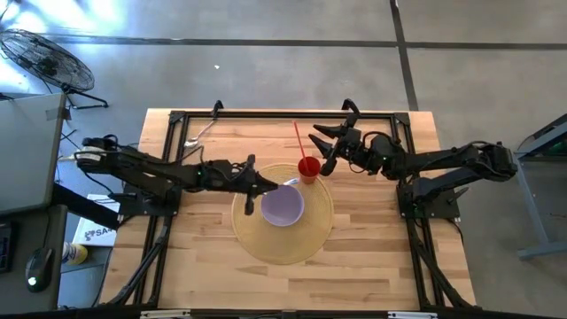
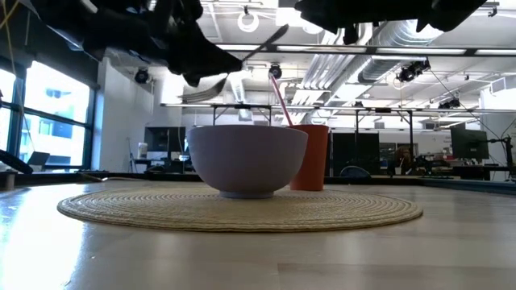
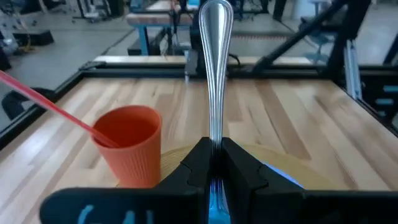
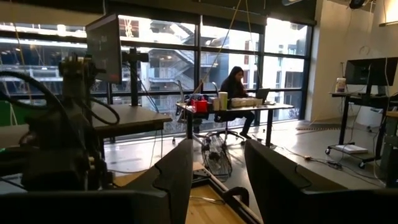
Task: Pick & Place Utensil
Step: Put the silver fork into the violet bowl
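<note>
Two arms over the wooden surface [image 1: 372, 248]. Left gripper [image 1: 266, 184]: jaws clamped tight on a silver fork [image 3: 215, 68], the handle jutting straight ahead from between them, held above the lavender bowl's [image 1: 283, 206] rim. Bowl sits on a round woven mat [image 1: 310, 239]. Ahead of the left jaws, just beside the bowl, an orange cup [image 1: 308, 167] with a red straw [image 1: 299, 142]. Right gripper [image 1: 324, 146]: jaws partly open, holding nothing, raised near the cup.
</note>
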